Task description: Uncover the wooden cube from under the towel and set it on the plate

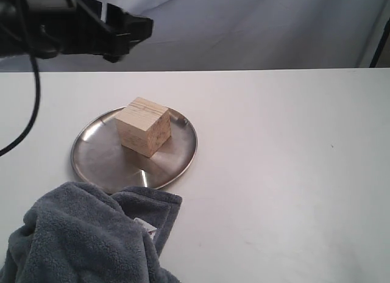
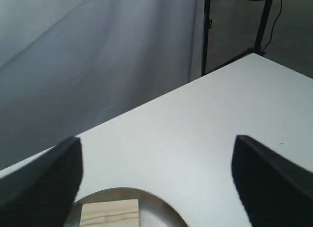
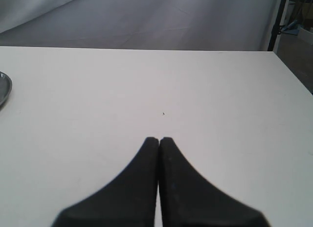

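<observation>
Nearest you, the towel (image 1: 85,240) lies bunched in the lower left of the frame, touching the near rim of the plate (image 1: 97,158). The cube (image 1: 143,126) sits uncovered on the plate, left of centre. Your left gripper (image 2: 156,144) hangs above it, spread wide and empty. Your right gripper (image 3: 159,141) is pressed together over the bare table (image 3: 220,90). The task looks done; you likely need only retreat the arms.

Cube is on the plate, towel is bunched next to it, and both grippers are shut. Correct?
Not quite. Only the right gripper is shut; the left gripper is open, its fingers wide apart, as the left wrist view shows. The wooden cube does sit on the plate, with the towel bunched next to it.
</observation>
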